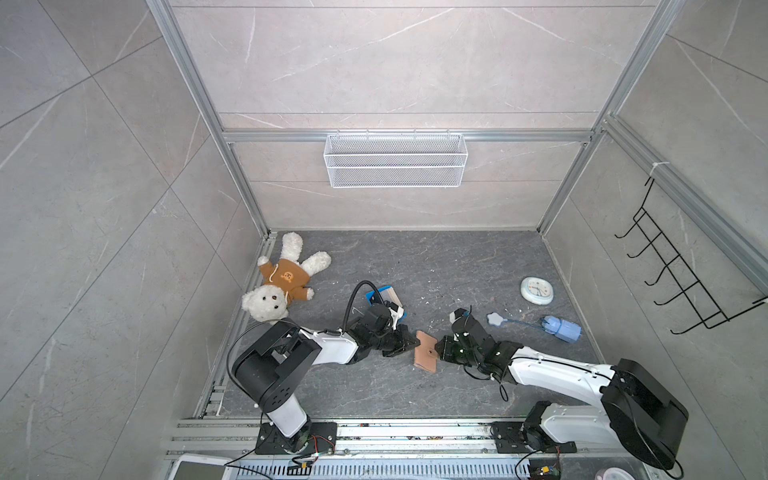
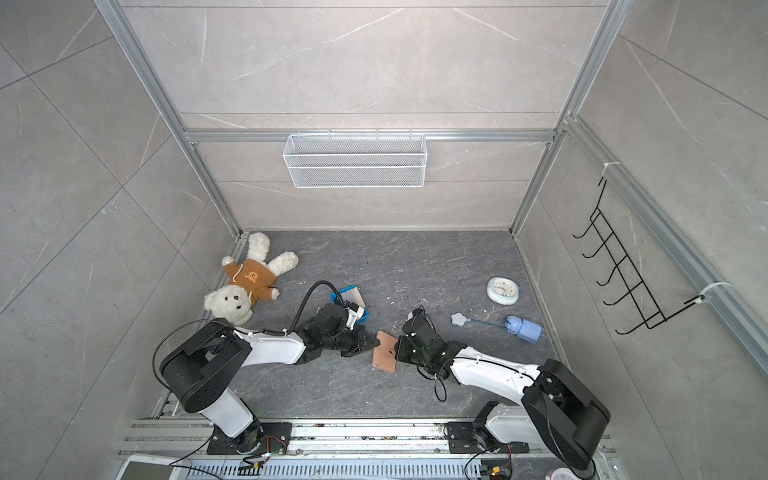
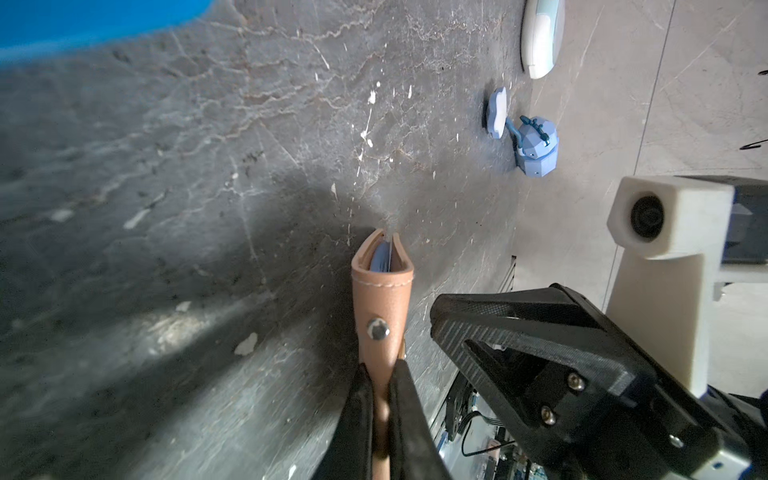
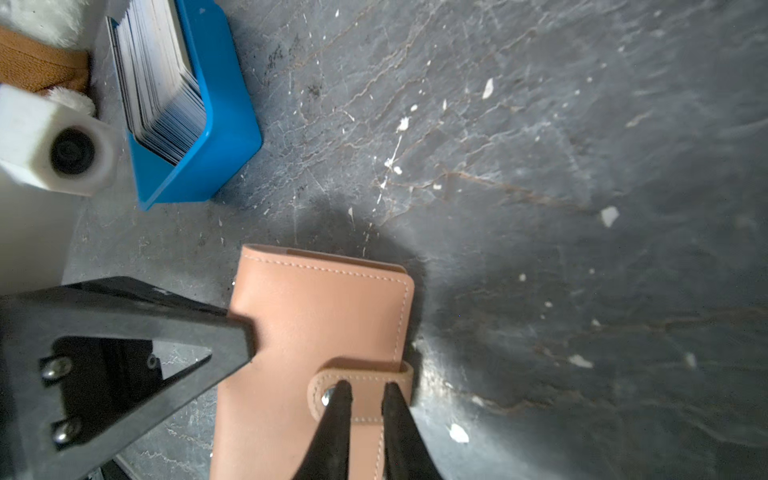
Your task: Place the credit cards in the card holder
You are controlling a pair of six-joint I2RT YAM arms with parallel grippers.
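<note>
The tan card holder (image 1: 424,353) (image 2: 384,353) is held closed just above the dark table between both arms. My left gripper (image 3: 382,368) (image 1: 415,343) is shut on its near edge; bluish sleeves (image 3: 380,262) show at the far end of the card holder (image 3: 382,303). My right gripper (image 4: 368,388) (image 1: 438,351) hovers over the snap strap (image 4: 365,409) of the card holder (image 4: 316,316), its fingers a little apart with the strap lying flat under them. The credit cards (image 4: 158,83) (image 1: 390,296) stand stacked in a blue tray (image 4: 224,137) (image 1: 371,297) behind the left wrist.
A white teddy bear (image 1: 282,282) lies at the back left. A round clock (image 1: 537,291) and a blue toy (image 1: 561,328) with a cord and a star-shaped end (image 1: 494,319) lie at the right. A wire basket (image 1: 395,160) hangs on the back wall, a hook rack (image 1: 681,282) on the right wall.
</note>
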